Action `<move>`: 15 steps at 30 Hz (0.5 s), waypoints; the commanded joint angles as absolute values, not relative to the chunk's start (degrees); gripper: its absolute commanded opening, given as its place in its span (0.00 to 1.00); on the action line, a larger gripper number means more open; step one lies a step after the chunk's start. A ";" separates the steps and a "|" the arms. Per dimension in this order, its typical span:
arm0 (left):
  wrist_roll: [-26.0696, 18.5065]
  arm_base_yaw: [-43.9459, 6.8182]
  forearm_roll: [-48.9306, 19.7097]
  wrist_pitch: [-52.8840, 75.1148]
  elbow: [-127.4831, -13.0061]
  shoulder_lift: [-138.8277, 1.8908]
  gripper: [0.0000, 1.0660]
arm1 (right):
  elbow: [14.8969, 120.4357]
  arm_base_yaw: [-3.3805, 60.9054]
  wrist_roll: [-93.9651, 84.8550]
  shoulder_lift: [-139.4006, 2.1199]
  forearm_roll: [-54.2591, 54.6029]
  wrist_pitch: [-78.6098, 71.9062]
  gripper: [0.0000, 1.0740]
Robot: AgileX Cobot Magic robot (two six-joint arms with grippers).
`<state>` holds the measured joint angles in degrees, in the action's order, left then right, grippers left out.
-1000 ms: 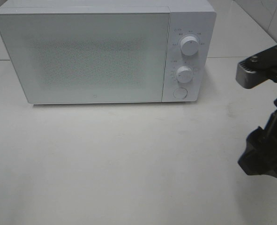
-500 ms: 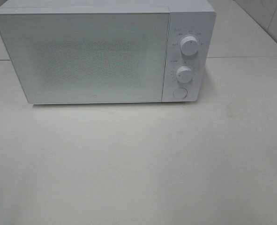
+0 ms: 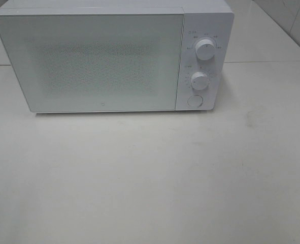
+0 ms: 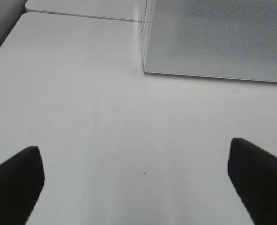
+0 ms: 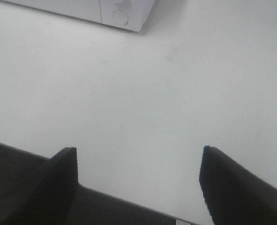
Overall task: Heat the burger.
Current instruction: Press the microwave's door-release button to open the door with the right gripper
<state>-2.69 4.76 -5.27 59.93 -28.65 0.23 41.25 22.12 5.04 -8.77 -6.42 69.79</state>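
I see a white microwave (image 3: pixel 114 56) at back of table (image 3: pixel 139 178), door (image 3: pixel 63 76) shut. Ctrl panel (image 3: pixel 203 28) on its right: top knob (image 3: pixel 205 49), lower knob (image 3: pixel 199 80), round btn (image 3: pixel 195 100) under them.

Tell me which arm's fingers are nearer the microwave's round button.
Right. The right fingers face the round button across the table; the left fingers face the far lower corner of the door, with the button outside their view.
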 commanded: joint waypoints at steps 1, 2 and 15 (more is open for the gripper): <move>-2.64 4.58 -5.56 59.36 -28.48 1.66 0.96 | 40.45 18.39 4.47 -4.07 -7.28 70.24 0.68; -2.64 4.58 -5.56 59.36 -28.48 1.66 0.96 | 40.45 18.39 4.47 -4.07 -7.28 70.24 0.68; -2.64 4.58 -5.44 59.36 -28.48 1.43 0.96 | 30.77 13.46 4.24 1.72 -8.77 62.74 0.67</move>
<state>-2.69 4.76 -5.27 59.93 -28.65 0.23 31.46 13.69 4.87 0.29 -7.96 66.29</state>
